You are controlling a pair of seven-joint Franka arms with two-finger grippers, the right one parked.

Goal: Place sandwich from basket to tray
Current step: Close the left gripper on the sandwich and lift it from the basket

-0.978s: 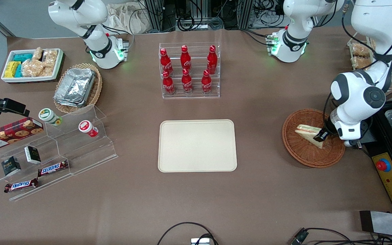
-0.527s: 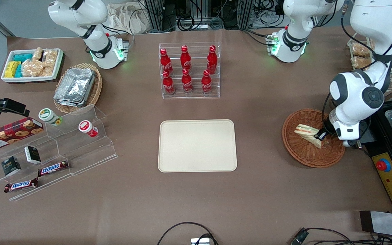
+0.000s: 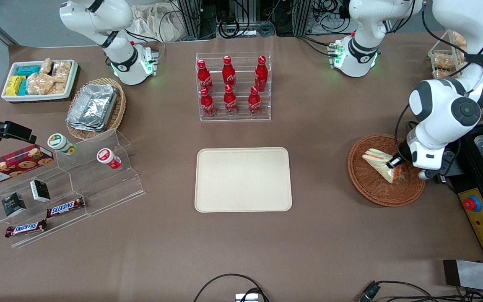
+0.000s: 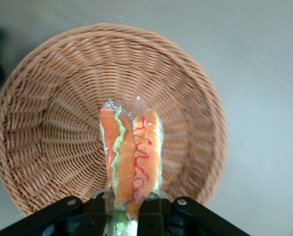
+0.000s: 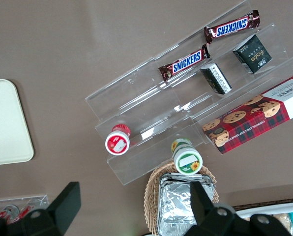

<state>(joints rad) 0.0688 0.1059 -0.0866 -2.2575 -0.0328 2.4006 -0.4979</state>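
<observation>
While my end effector [image 3: 393, 162] grips the wrapped triangular sandwich [image 4: 131, 152] above the round reddish-brown wicker basket [image 3: 371, 188], I see the cream plastic tray [image 3: 243, 179] awaits it.

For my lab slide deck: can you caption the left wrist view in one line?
The left arm's pincer, shut on the wrapped sandwich, holds it above the round wicker basket.
</observation>
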